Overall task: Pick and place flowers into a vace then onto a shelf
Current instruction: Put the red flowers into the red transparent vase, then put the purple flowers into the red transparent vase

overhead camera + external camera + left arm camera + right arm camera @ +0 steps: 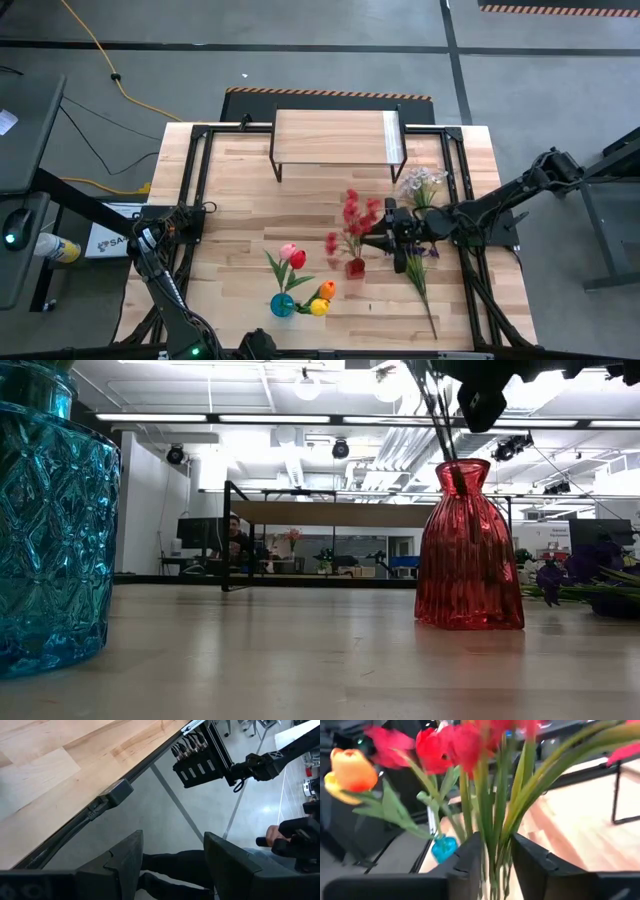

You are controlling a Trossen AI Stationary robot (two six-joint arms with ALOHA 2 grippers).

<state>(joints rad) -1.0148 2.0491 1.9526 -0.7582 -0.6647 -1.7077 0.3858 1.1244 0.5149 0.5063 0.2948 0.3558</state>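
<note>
The scene is evenly and brightly lit from ceiling strip lights (300,417), seen glaring at twelve o'clock in the low view. Only faint shadows are cast on the table (240,200). The flowers (470,750) in the right wrist view are blurred. The blue vase (50,520) is softened at nine o'clock.

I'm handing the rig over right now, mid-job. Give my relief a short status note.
Right gripper: over the red vase, fingers open around the red flower stems.
Left gripper: open, empty, parked off the table's near left edge.
Done: red sprigs in the red vase; tulips in the blue vase.
Left: white sprig and purple sprig lie on the table beside the right arm; neither vase is on the shelf.
</note>
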